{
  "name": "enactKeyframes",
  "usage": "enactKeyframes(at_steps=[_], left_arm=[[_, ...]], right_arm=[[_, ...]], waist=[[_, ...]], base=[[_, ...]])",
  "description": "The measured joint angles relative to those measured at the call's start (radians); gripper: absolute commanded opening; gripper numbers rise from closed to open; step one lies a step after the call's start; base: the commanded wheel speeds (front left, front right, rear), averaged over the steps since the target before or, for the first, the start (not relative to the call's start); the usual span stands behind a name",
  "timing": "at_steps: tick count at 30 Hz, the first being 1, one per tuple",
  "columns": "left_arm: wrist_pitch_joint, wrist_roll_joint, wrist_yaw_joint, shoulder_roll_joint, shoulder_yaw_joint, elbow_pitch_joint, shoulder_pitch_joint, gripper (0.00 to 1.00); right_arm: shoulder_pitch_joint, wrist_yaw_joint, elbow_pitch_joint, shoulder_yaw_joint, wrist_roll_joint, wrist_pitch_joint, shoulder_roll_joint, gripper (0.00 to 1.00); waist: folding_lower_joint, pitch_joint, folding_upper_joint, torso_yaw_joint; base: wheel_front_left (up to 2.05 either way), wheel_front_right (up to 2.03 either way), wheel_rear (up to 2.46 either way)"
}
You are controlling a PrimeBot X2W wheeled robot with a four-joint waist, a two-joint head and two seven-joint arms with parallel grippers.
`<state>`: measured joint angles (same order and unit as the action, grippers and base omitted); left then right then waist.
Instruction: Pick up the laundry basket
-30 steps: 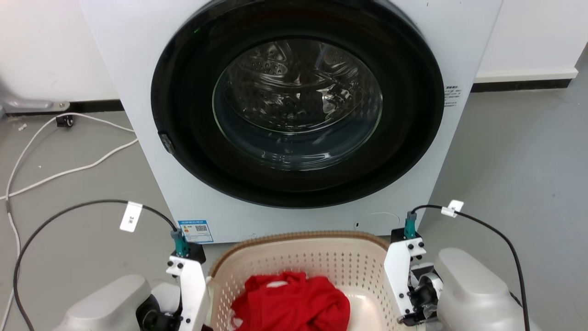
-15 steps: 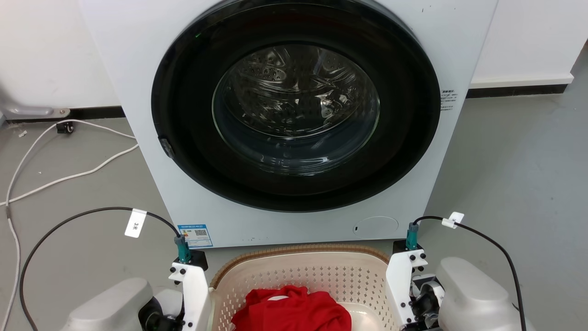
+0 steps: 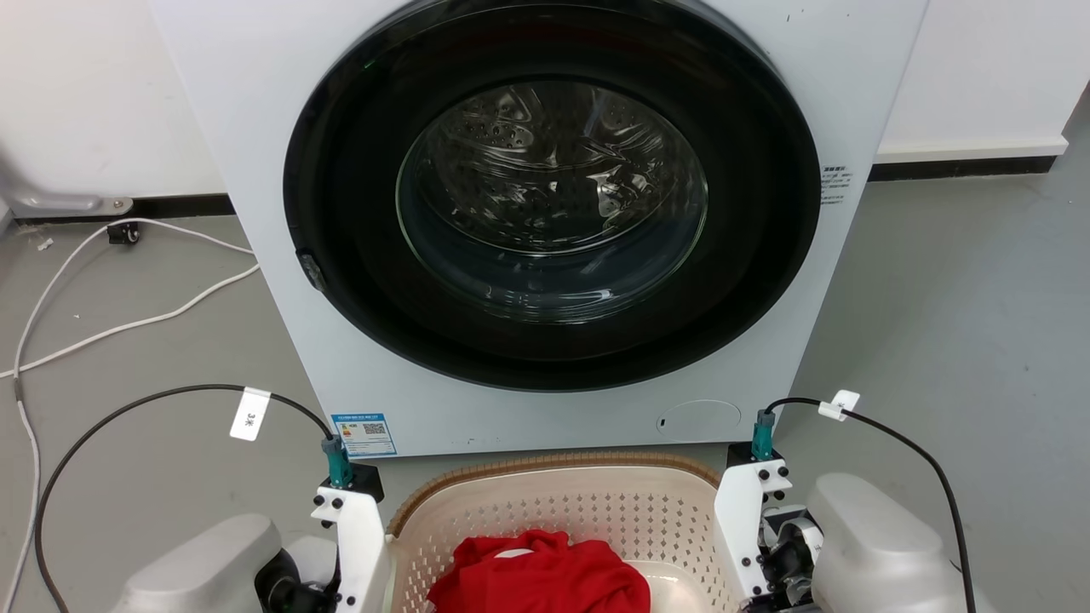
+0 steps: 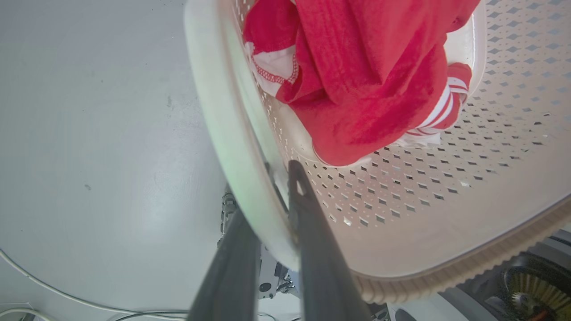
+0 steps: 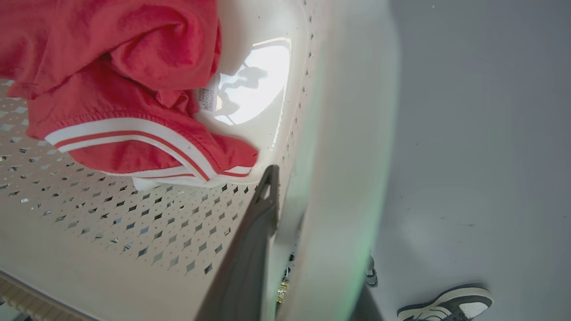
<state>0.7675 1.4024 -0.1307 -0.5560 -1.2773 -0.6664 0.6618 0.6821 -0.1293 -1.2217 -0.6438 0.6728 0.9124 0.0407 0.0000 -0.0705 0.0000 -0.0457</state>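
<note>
The laundry basket (image 3: 553, 502), cream with perforated walls and a brown woven-look rim, sits at the bottom centre of the head view between my two arms. A red garment with white stripes (image 3: 541, 575) lies inside it. In the left wrist view my left gripper (image 4: 272, 214) is shut on the basket's white side rim (image 4: 223, 111), one finger inside the wall and one outside. My right gripper (image 5: 303, 249) clamps the opposite rim (image 5: 352, 133) the same way; its outer finger is mostly hidden behind the rim.
A white front-loading washer (image 3: 255, 128) with its round dark door (image 3: 553, 196) stands just beyond the basket. White cables (image 3: 128, 315) lie on the grey floor at left. A person's shoe (image 5: 446, 303) rests on the floor in the right wrist view.
The basket and both arms have shifted down the head view, away from the washer; a strip of floor now shows between the basket's rim and the washer's base. Both grips are unchanged.
</note>
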Motion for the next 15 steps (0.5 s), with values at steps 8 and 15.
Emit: enactKeyframes(at_steps=[8, 15], left_arm=[[0.005, -0.008, 0.0, 0.0, 0.001, -0.007, 0.009, 0.0], [0.01, -0.008, 0.0, 0.0, 0.001, -0.013, 0.015, 0.0]], right_arm=[[0.01, 0.0, -0.006, -0.019, 0.016, -0.01, -0.001, 0.0], [0.015, 0.0, -0.011, -0.034, 0.032, -0.014, -0.001, 0.0]], waist=[[0.0, 0.006, 0.0, 0.001], [0.0, 0.007, 0.0, 0.003]], base=[[0.0, 0.0, 0.0], [0.0, 0.0, 0.0]])
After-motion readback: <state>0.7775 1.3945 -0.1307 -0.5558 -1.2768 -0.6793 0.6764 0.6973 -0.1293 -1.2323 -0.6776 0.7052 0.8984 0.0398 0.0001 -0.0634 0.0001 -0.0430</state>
